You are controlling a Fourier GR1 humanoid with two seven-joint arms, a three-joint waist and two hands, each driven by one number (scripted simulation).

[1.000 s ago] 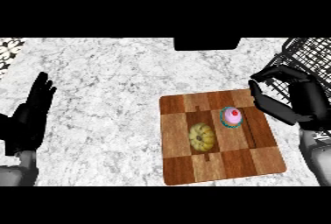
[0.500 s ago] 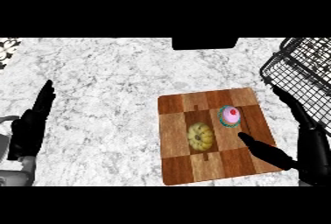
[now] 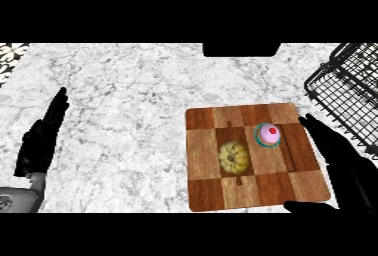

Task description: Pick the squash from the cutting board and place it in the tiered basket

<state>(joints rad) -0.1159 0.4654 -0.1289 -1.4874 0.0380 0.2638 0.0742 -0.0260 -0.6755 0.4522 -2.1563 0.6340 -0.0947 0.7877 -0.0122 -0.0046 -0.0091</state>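
A yellow ribbed squash (image 3: 234, 156) lies near the middle of the wooden cutting board (image 3: 210, 190). The black wire tiered basket (image 3: 347, 95) stands at the far right edge of the counter. My right hand (image 3: 341, 159) is open, fingers straight, along the board's right edge, apart from the squash, with its thumb (image 3: 308, 206) at the board's near right corner. My left hand (image 3: 43, 136) is open and resting at the left edge, fingers up.
A pink cupcake with a red top (image 3: 269, 135) sits on the board just right of and beyond the squash. A dark block (image 3: 241, 48) sits at the counter's far edge. The counter top is white marble.
My right hand has come from beside the board's far right corner nearer along its right edge, fingers now pointing away. The left hand shifted slightly. Squash and cupcake stayed put.
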